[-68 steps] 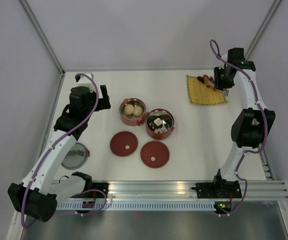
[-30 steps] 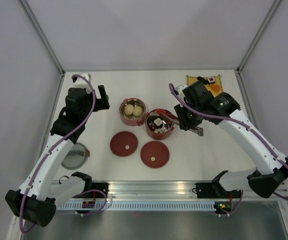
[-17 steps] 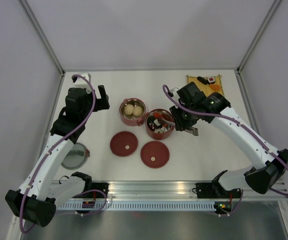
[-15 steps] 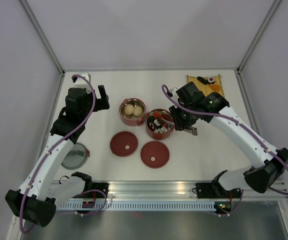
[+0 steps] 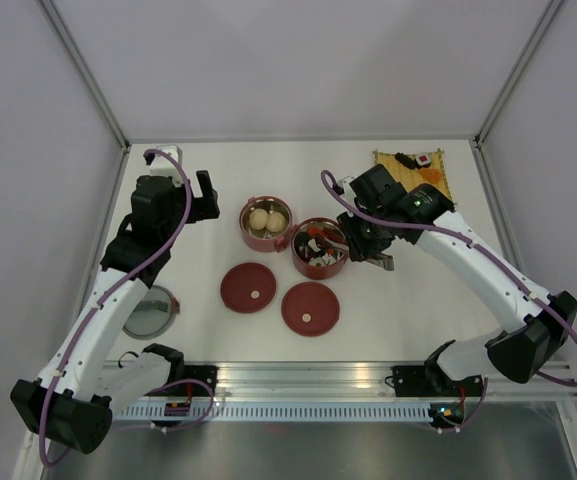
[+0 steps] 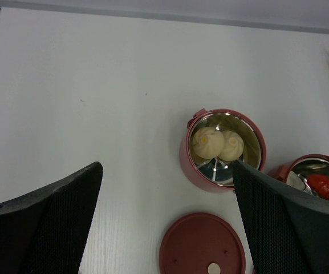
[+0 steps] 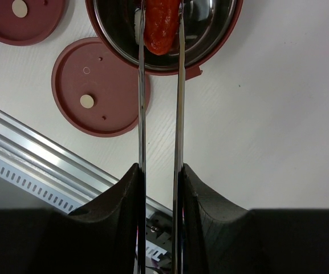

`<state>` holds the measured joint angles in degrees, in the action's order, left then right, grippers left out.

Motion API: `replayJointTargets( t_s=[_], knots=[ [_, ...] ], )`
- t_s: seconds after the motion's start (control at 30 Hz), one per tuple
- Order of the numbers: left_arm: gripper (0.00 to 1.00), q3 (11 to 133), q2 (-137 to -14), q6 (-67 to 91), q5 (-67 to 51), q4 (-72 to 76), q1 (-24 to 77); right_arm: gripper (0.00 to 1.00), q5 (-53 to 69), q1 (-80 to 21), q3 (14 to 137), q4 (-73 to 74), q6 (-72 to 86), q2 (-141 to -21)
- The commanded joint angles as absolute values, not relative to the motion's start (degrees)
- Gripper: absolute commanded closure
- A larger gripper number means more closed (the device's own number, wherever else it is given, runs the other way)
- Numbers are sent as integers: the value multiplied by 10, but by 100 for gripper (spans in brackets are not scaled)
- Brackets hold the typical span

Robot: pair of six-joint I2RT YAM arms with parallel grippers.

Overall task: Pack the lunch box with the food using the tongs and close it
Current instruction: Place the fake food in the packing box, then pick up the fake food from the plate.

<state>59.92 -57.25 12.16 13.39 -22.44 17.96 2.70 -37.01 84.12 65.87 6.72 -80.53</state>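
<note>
Now the right gripper (image 7: 159,177) squeezes the tongs (image 7: 178,114), pinching a red piece (image 7: 161,28) at its middle. It looks soft, maybe slippery. The left gripper (image 6: 167,171) is wide open and empty.

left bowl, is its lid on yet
No, the left bowl stands open showing two pale balls, while a lid lies flat on the table nearby.

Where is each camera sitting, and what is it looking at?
Top camera: high behind the arms, looking down at the table; left arm and right arm show.
Left wrist: looks down at the bun bowl; its black jaws show, wide open.
Right wrist: looks down along the tongs at a red piece; its jaws squeeze the tongs.
Shared: both wrist views show that red piece.
</note>
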Motion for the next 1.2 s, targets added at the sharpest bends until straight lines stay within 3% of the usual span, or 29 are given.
replayJointTargets(
  t_s=[0.0,0.2,0.67,1.17],
  knots=[
    [0,614,-568,116,138,-217,178,63,20,-371,845,632,66,-809],
    [0,614,-568,116,138,-217,178,54,18,-371,842,625,66,-811],
    [0,614,-567,118,135,-217,178,55,-20,-366,872,619,62,-821],
    [0,614,-568,120,130,-216,178,56,-3,-136,1012,541,33,-939]
  ],
)
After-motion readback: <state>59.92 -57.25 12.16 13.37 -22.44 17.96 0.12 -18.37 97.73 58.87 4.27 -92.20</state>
